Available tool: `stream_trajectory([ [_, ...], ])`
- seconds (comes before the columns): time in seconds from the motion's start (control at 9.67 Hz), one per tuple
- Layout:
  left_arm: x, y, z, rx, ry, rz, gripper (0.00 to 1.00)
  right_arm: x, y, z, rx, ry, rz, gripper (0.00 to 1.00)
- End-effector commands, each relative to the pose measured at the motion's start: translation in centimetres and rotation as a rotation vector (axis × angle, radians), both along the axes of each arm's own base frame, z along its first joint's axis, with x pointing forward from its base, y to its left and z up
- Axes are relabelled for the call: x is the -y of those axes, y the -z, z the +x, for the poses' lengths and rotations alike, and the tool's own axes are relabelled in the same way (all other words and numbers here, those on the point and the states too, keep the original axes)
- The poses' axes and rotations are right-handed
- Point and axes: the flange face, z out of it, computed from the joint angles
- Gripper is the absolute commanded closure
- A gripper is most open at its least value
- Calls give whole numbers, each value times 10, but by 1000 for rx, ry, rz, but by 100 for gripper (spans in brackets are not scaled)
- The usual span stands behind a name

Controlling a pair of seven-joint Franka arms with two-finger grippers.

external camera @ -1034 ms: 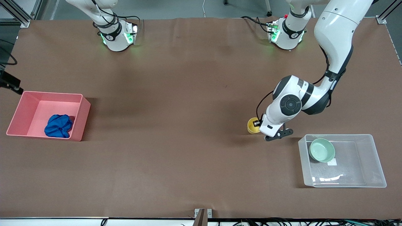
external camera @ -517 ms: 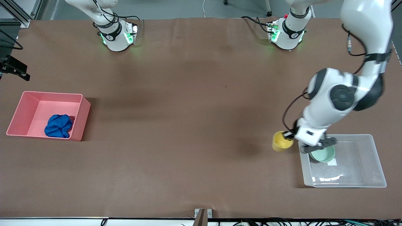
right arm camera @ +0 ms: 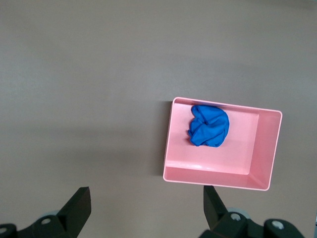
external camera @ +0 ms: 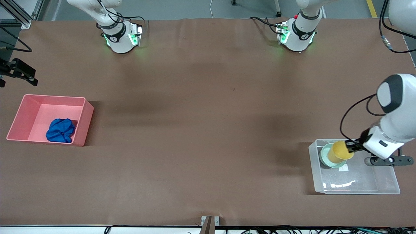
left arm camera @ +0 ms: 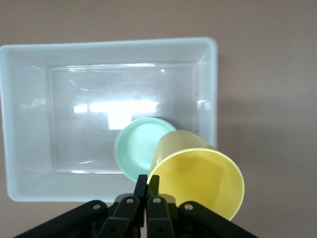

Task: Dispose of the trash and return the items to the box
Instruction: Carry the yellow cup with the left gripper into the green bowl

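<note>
Low in the front view, toward the left arm's end of the table: left gripper (external camera: 349, 148) clamped narrow on the rim of the yellow cup (external camera: 339, 152), one finger inside the wall and one outside, as seen in the left wrist view (left arm camera: 147, 186). Held tilted, mouth turned toward the wrist camera (left arm camera: 198, 173), most likely because a rim pinch lets the cup hang off to one side. Carried in the air over the corner of the clear box (external camera: 313, 169) where the mint-green bowl (external camera: 325, 159) already sits, apparently so as to drop the cup into or just beside the bowl. Bowl upright on the box floor, next to the white sticker (external camera: 343, 167). Cup not yet set down; no contact with bowl or box wall to be made out.

At mid-height in the front view, at the right arm's end: blue trash (external camera: 60, 130) lying inside the pink bin (external camera: 52, 97), in the corner nearest the front camera. Disposal judged done.

Waiting high over the bare table beside that bin: right gripper (right arm camera: 147, 206), fingers spread wide, holding nothing, touching nothing.

Judged remaining: lowering the cup clear of the box rim and releasing it level.
</note>
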Motion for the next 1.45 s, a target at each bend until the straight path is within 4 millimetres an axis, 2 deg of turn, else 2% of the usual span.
stream_trajectory([
  [0.0,-17,58,9,-56,50,6,100,-1,-3,11,5,10,-3,0],
  [0.21,-22,95,12,-95,44,-18,100,0,4,16,-5,10,-3,0],
  [0.31,-24,107,14,-94,48,-14,100,-1,8,18,-11,5,-1,0],
  [0.41,-35,116,14,-91,44,4,100,-1,12,18,-19,2,-1,0],
  [0.62,-39,132,17,-76,34,-7,100,-1,15,18,-29,4,0,0],
  [1.03,-38,144,17,-92,-10,-71,95,2,15,16,-36,7,2,0],
  [1.14,-38,144,17,-92,-14,-70,83,4,15,16,-36,10,2,0],
  [1.24,-38,140,17,-87,-14,-68,34,5,15,15,-37,12,2,0],
  [1.34,-41,130,19,-72,-12,-67,0,5,15,15,-39,12,2,0],
])
